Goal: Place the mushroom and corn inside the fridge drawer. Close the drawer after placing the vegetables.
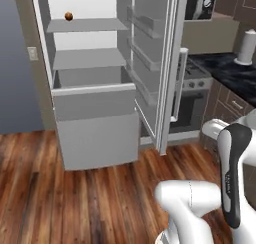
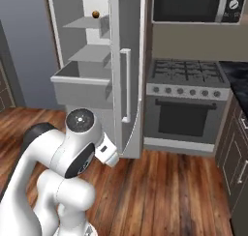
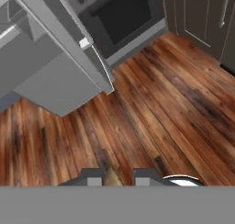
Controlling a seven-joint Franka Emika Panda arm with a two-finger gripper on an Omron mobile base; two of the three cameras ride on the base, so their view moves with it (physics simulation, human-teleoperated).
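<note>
The fridge drawer point(image 1: 95, 105) stands pulled out below the flat shelves, and it also shows behind the door edge point(image 2: 80, 87); what is inside it is hidden. A small brown round thing, which looks like the mushroom point(image 1: 68, 16), lies on the top shelf point(image 2: 96, 14). My gripper point(image 3: 119, 177) hangs low over the wood floor, well short of the fridge. Its two dark fingertips point(image 3: 94, 177) stand close on a small tan piece, seemingly the corn point(image 3: 111, 178), most of which is hidden.
The open fridge door point(image 1: 155, 63) juts out to the right of the drawer, and its lower corner point(image 3: 103, 76) lies ahead of the hand. A stove point(image 2: 186, 104) and dark counter with a paper roll point(image 1: 246, 47) stand to the right. Wood floor point(image 3: 174, 108) lies in front.
</note>
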